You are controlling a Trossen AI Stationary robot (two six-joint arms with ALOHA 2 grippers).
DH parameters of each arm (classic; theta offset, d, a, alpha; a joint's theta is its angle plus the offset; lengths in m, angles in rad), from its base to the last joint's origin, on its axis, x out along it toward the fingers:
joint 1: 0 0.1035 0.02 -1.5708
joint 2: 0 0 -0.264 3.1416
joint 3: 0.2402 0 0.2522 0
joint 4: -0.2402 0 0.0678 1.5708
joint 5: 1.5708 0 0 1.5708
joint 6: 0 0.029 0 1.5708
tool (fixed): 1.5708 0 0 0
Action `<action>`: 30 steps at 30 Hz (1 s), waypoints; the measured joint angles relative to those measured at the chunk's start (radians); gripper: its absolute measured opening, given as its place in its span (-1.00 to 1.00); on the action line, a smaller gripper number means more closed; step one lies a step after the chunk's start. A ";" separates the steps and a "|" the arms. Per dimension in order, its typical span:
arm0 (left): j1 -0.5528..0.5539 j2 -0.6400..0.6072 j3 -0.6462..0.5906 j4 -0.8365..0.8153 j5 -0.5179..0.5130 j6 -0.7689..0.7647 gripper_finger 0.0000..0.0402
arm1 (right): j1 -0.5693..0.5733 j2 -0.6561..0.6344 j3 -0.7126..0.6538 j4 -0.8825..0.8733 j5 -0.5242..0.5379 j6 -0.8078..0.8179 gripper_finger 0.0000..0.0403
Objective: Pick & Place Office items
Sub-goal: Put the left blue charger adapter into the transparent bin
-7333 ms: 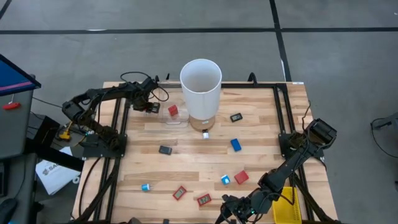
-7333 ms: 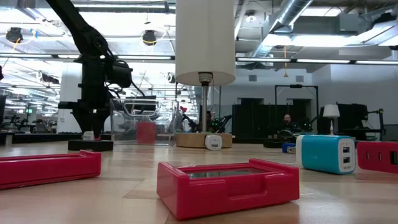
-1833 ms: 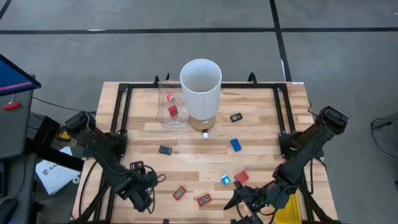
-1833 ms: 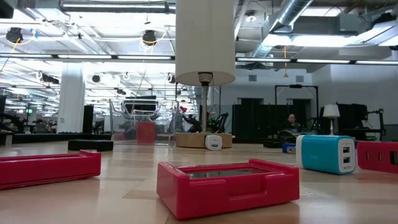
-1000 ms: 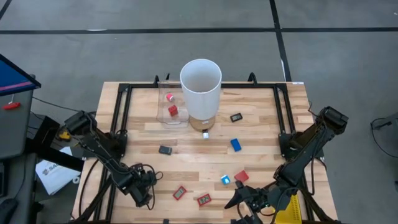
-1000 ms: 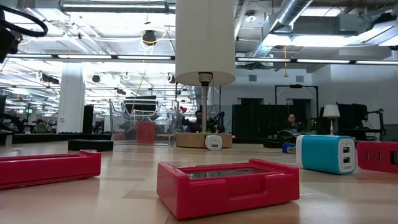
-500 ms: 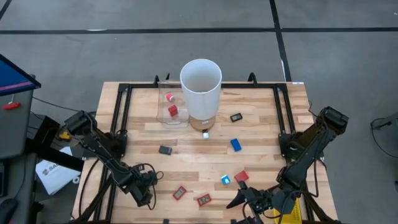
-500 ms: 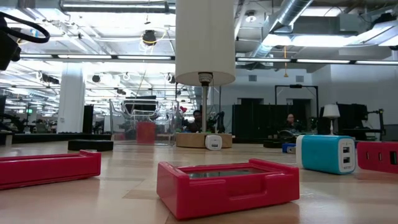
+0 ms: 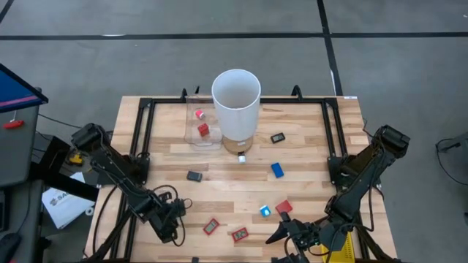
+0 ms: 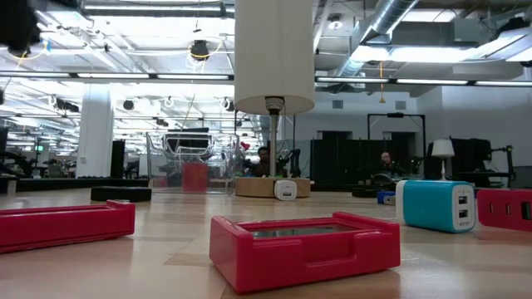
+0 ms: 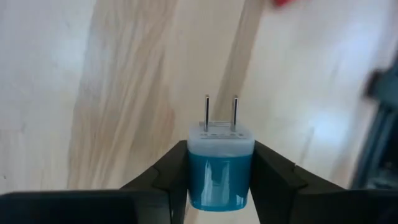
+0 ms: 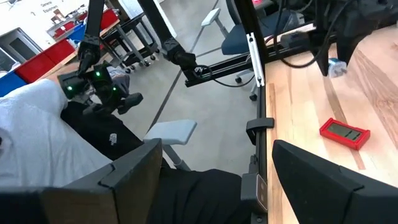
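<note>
Up comes the left gripper (image 9: 170, 223) off the near-left corner of the table (image 9: 307, 157), a touch higher than half a second ago, and the little blue piece that lay there seven seconds back is gone from the wood. It's in the fingers now: the left wrist view has both dark pads clamped on the blue charger plug (image 11: 219, 163), white cap and two prongs pointing away, bare wood beneath.

Right gripper (image 9: 289, 237) sits at the near edge, fingers spread wide with nothing between them.

Scattered on the table: two flat red pieces (image 9: 211, 226) near the front, a red block (image 9: 284, 207) beside a blue-and-white plug (image 9: 265, 211), a blue block (image 9: 278, 169) mid-table, black ones to either side. White cylinder (image 9: 235, 106) stands at the back, clear bin (image 9: 191, 136) beside it with two red items inside.
</note>
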 joint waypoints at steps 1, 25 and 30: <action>0.006 -0.019 0.000 0.004 -0.010 0.000 -0.38 | 0.000 0.000 0.000 0.000 0.000 0.000 0.48; 0.503 -0.116 0.209 0.116 -0.054 0.780 -0.38 | 0.006 0.000 0.000 0.000 0.000 -0.008 0.48; 0.658 -0.116 0.230 0.071 -0.043 0.818 -0.38 | 0.015 0.000 0.000 0.000 0.000 -0.008 0.48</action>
